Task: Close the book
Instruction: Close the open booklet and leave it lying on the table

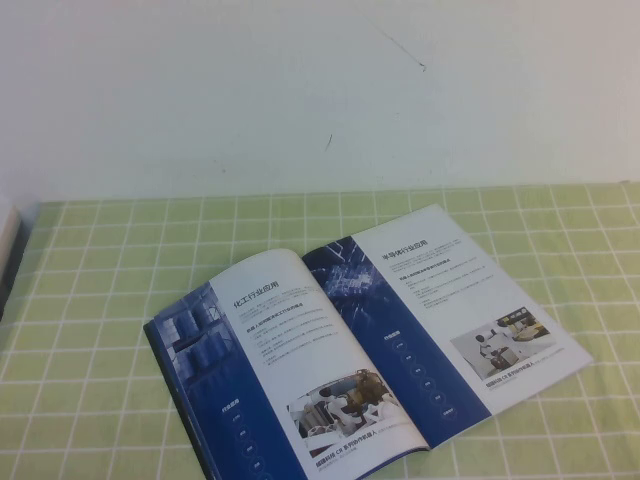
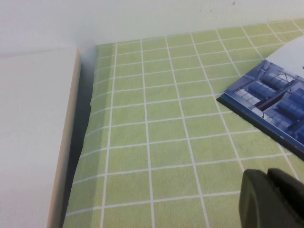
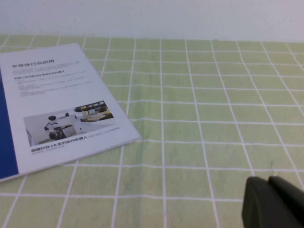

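Note:
An open book (image 1: 360, 350) lies flat on the green checked cloth, both glossy blue-and-white pages facing up, spine running from the far middle toward the near edge. Neither arm shows in the high view. In the left wrist view my left gripper (image 2: 270, 178) hovers over bare cloth, fingers pressed together and holding nothing, a short way from the book's left page corner (image 2: 266, 95). In the right wrist view my right gripper (image 3: 268, 183) is likewise shut and empty above the cloth, well off from the right page (image 3: 57, 109).
A white wall (image 1: 320, 90) rises behind the table. A pale raised board (image 2: 33, 137) borders the cloth on the table's left side. Green checked cloth (image 1: 100, 260) surrounds the book on all sides.

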